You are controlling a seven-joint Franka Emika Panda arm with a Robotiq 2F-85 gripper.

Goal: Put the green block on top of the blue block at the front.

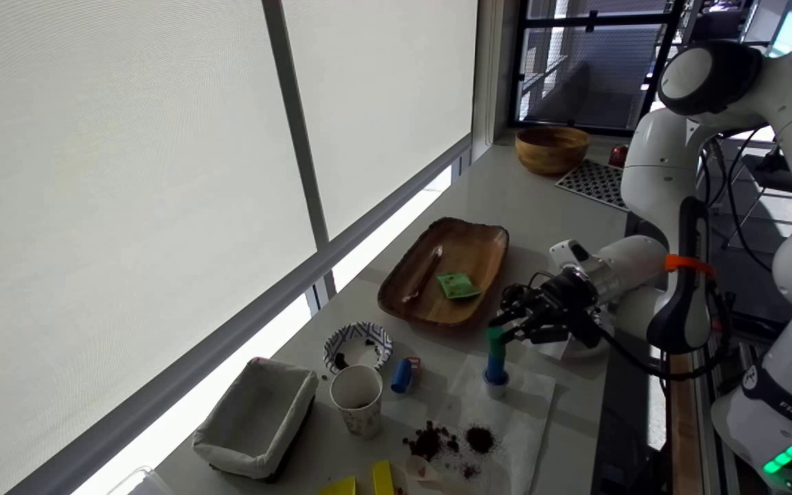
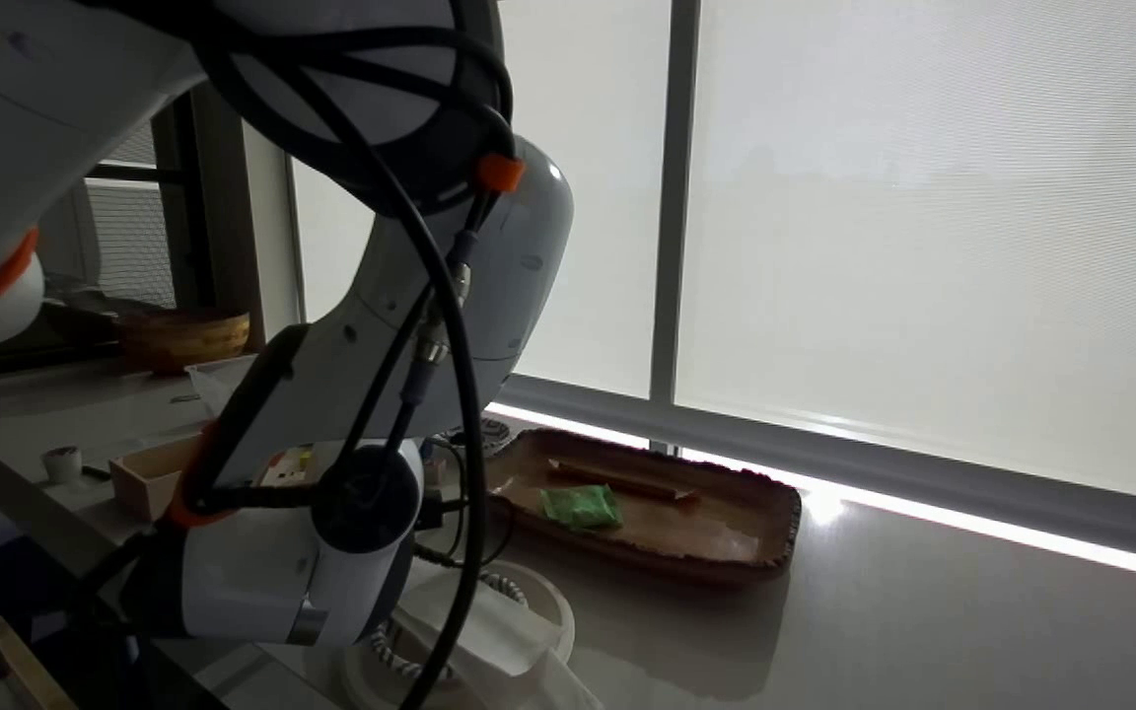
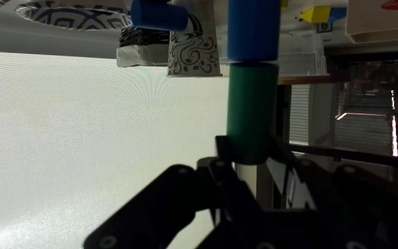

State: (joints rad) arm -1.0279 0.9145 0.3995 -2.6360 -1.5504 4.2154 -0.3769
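Pale blinds run along a light bench, seen in an exterior view with the gripper over its right part. Well to the left of the gripper sits a cloth-lined basket. Less far to its left stands a paper cup, with a patterned bowl just beyond. Closer to the gripper, a blue cylinder lies on its side. Beyond the gripper and to its left, a wooden tray carries a slim brown object and a green packet. Upright at the gripper's tips is the green block, the jaws closed on its upper end. Straight below the gripper stands the blue block, upright and end to end with the green one; whether the two touch, I cannot tell. A small pale cup shows at the blue block's foot. To the gripper's right, the white arm reaches back past the bench's edge.
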